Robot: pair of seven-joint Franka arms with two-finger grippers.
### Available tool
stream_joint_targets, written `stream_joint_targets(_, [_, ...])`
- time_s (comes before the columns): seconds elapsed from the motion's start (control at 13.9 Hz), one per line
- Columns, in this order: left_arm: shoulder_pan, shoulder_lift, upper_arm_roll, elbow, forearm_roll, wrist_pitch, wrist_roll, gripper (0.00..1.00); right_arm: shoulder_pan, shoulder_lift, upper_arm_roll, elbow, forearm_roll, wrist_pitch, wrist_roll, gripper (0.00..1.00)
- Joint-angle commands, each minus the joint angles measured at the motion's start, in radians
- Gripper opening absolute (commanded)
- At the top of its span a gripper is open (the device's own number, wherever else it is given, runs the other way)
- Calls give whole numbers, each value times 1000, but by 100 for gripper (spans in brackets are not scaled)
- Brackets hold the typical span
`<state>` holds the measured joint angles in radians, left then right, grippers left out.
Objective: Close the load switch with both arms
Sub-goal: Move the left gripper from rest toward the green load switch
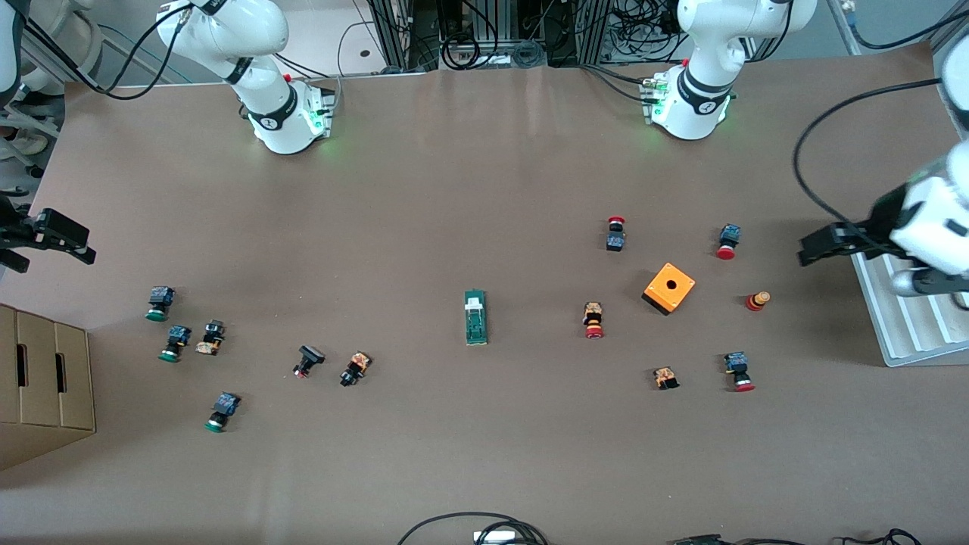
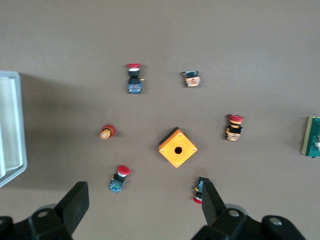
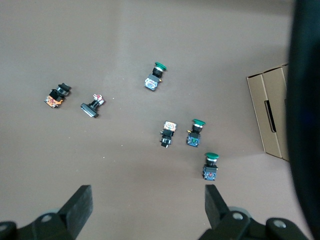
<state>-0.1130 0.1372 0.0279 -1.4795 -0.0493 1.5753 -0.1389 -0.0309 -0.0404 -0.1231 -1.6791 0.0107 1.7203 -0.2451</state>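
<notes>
The load switch (image 1: 475, 317) is a narrow green bar with a small white block on it. It lies flat in the middle of the table, and it shows at the edge of the left wrist view (image 2: 313, 136). My left gripper (image 1: 808, 251) is open and empty, up in the air over the left arm's end of the table; in its wrist view (image 2: 145, 202) it is above bare table beside red-capped buttons. My right gripper (image 1: 57, 246) is open and empty in the air over the right arm's end (image 3: 147, 205). Both are well apart from the switch.
An orange box with a hole (image 1: 669, 288) (image 2: 177, 148) sits among several red-capped push-buttons toward the left arm's end. Several green-capped buttons (image 1: 160, 303) lie toward the right arm's end. A cardboard box (image 1: 45, 386) and a white tray (image 1: 901, 318) stand at the table's ends.
</notes>
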Motion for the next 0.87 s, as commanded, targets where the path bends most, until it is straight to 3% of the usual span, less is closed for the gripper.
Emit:
stream_joint_targets(0.0, [-54, 15, 3, 10, 20, 34, 15, 100, 0, -10, -3, -5, 20, 12, -8, 100])
stream_joint_targets(0.43, [-215, 2, 0, 13, 98, 37, -72, 100, 2, -10, -3, -5, 21, 12, -8, 100])
stream_joint_targets(0.79, [-355, -65, 0, -2, 155, 84, -188, 100, 2, -9, -3, -5, 20, 16, -8, 100])
